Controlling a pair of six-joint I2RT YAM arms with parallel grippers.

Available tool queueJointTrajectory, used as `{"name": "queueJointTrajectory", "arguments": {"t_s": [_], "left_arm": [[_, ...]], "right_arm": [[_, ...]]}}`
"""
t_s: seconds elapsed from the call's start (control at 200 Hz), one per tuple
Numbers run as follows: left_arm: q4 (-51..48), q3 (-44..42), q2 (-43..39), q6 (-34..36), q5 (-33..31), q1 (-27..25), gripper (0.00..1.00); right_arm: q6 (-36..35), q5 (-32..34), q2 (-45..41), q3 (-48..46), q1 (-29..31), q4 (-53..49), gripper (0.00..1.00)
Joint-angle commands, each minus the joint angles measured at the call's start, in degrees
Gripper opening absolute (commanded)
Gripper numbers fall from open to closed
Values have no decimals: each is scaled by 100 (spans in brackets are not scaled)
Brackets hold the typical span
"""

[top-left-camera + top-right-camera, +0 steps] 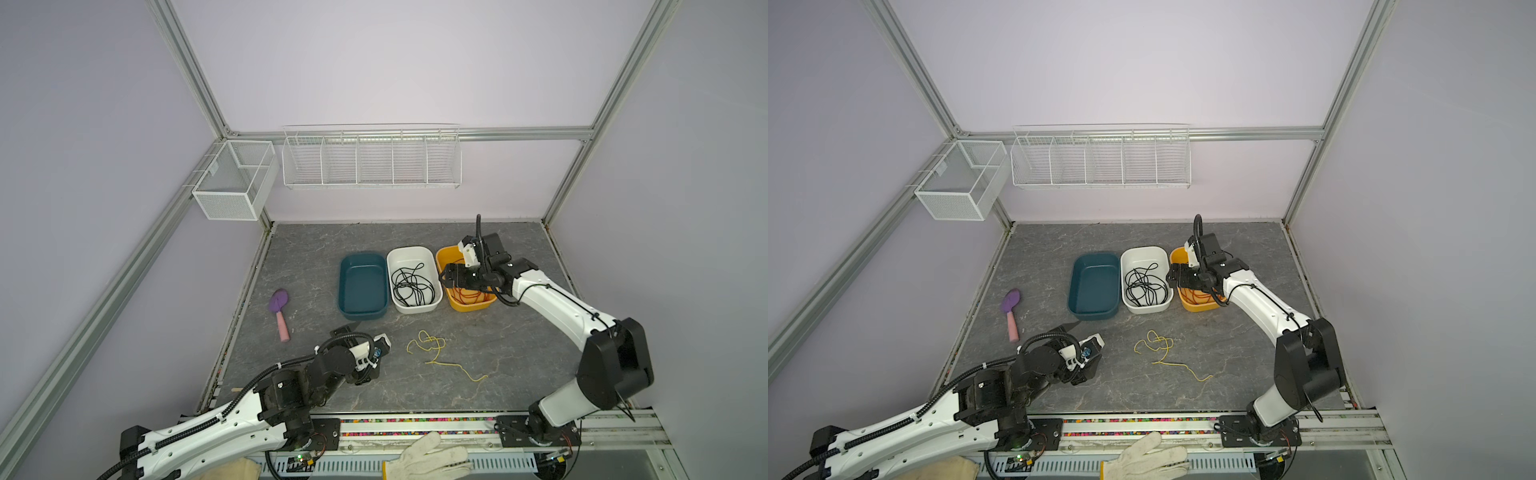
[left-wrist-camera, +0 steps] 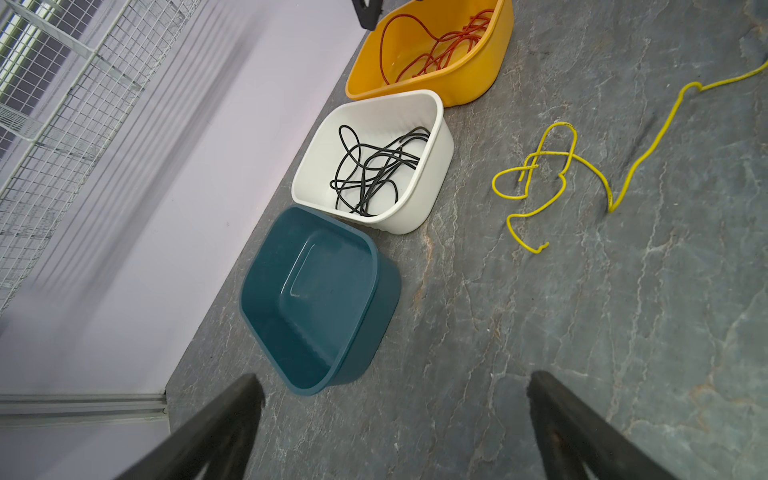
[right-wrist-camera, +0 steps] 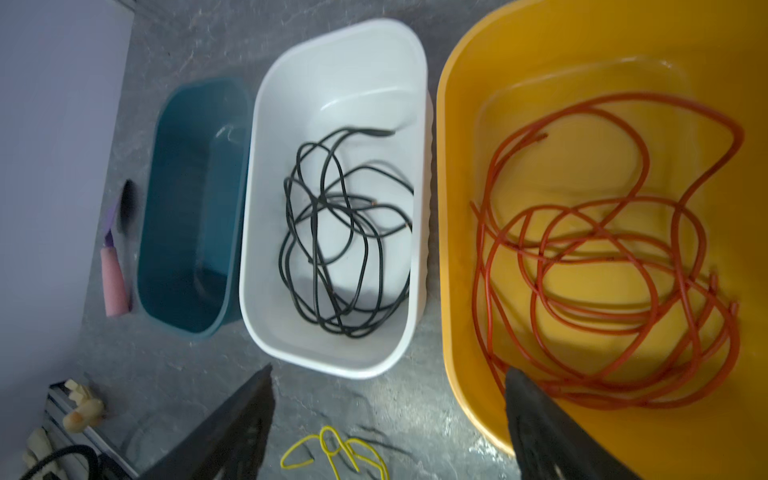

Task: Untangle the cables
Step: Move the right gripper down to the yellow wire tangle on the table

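Observation:
A red cable [image 3: 602, 257] lies coiled in the orange bin [image 1: 446, 253]. My right gripper [image 3: 390, 370] hangs open over that bin's left rim, nothing between its fingers; in a top view it [image 1: 445, 277] is above the coil. A black cable [image 1: 413, 284] is bundled in the white bin [image 1: 411, 249]. A yellow cable [image 1: 432, 347] lies loose and looped on the table in front of the bins. My left gripper [image 2: 395, 376] is open and empty above bare table at front left [image 1: 361, 357], well apart from the yellow cable [image 2: 552, 166].
An empty teal bin [image 1: 361, 257] stands left of the white one. A purple-and-pink brush [image 1: 279, 309] lies further left. A white glove [image 1: 428, 457] rests on the front rail. Wire baskets [image 1: 372, 160] hang on the back wall.

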Motion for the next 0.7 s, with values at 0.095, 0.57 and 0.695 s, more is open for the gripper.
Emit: {"name": "queueJointTrajectory", "arguments": {"t_s": [0.095, 0.57, 0.695], "left_arm": [[-218, 453, 18, -382, 61, 36, 99], [-19, 126, -381, -122, 1028, 33, 99], [-184, 242, 183, 85, 1378, 35, 99]], "right_arm": [[-102, 356, -1026, -947, 371, -136, 88], [153, 631, -2511, -2604, 1337, -345, 88], [222, 629, -2755, -2840, 1527, -404, 88]]}}
